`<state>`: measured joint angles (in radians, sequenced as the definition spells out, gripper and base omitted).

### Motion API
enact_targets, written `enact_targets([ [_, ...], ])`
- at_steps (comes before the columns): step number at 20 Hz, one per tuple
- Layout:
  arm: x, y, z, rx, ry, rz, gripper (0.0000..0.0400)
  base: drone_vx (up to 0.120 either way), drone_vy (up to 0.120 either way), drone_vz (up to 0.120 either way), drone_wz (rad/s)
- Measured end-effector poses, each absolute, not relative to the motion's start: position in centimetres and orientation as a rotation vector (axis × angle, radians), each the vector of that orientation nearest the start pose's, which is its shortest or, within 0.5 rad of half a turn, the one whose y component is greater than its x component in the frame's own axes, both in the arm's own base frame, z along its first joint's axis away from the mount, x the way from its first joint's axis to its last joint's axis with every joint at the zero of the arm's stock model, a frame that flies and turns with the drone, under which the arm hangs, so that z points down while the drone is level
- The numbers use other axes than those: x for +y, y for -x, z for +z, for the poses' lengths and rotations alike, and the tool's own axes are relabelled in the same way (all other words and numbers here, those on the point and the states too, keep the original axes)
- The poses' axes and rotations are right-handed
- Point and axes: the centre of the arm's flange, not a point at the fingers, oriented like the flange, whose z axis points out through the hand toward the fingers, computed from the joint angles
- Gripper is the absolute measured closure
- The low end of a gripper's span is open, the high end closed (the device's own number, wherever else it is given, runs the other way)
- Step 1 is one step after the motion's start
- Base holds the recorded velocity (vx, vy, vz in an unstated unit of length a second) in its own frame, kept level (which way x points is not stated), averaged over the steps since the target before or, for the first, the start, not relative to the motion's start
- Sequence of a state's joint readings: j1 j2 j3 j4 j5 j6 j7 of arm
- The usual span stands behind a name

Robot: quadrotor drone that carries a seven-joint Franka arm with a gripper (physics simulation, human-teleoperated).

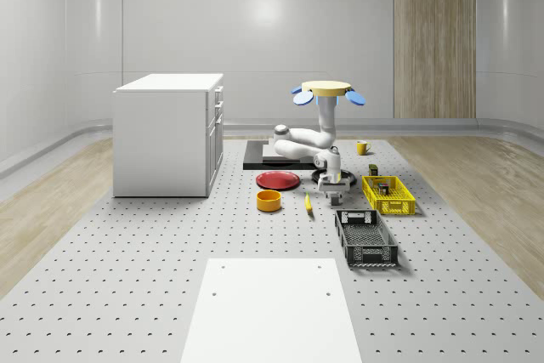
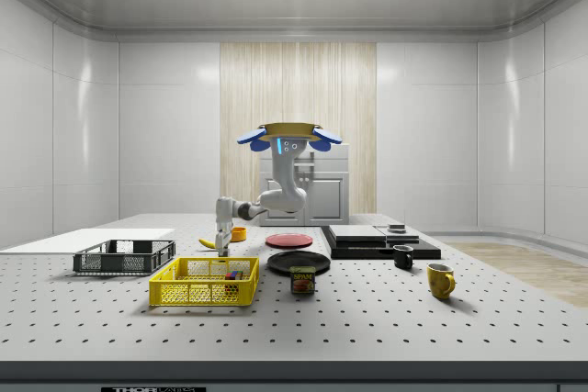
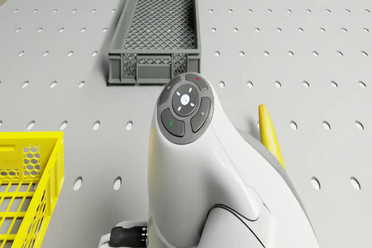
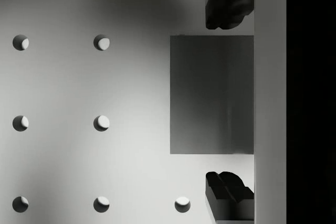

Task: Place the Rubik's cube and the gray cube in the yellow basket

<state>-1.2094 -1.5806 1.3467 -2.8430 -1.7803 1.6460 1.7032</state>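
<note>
My drone (image 1: 327, 89) hovers above desk (image 1: 127, 295). Arm (image 1: 306, 138) hangs below it, elbow bent, wrist pointing straight down. End effector (image 1: 332, 183) low, near desk surface, fingers (image 4: 226, 6) spread apart on either side of gray cube (image 4: 212, 94).

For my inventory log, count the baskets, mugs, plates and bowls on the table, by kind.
Baskets: 2, the yellow basket and the gray basket
Mugs: 2, the yellow mug and the black mug
Plates: 2, the red plate and the black plate
Bowls: 1, the orange bowl
Total: 7
</note>
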Motion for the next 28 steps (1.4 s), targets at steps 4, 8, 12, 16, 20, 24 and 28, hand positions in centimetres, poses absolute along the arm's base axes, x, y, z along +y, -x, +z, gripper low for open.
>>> enact_targets([
  [4, -0.4, -31.3, 50.6, -0.002, -0.001, 0.786, 0.0, 0.0, 0.0, 0.0, 0.0],
  [8, -0.6, -31.6, 50.7, -0.002, -0.001, 0.786, 0.0, 0.0, 0.0, 0.0, 0.0],
  [12, -0.7, -32.1, 50.8, -0.002, -0.001, 0.786, 0.0, 0.0, 0.0, 0.0, 0.0],
  [16, -0.8, -32.3, 50.8, -0.002, -0.001, 0.786, 0.0, 0.0, 0.0, 0.0, 0.0],
  [20, -0.8, -32.4, 50.9, -0.002, -0.001, 0.786, 0.0, 0.0, 0.0, 0.0, 0.0],
  [24, -0.8, -32.3, 50.9, -0.002, -0.001, 0.786, 0.0, 0.0, 0.0, 0.0, 0.0],
  [28, -0.8, -32.0, 50.9, -0.002, -0.001, 0.786, 0.0, 0.0, 0.0, 0.0, 0.0],
])
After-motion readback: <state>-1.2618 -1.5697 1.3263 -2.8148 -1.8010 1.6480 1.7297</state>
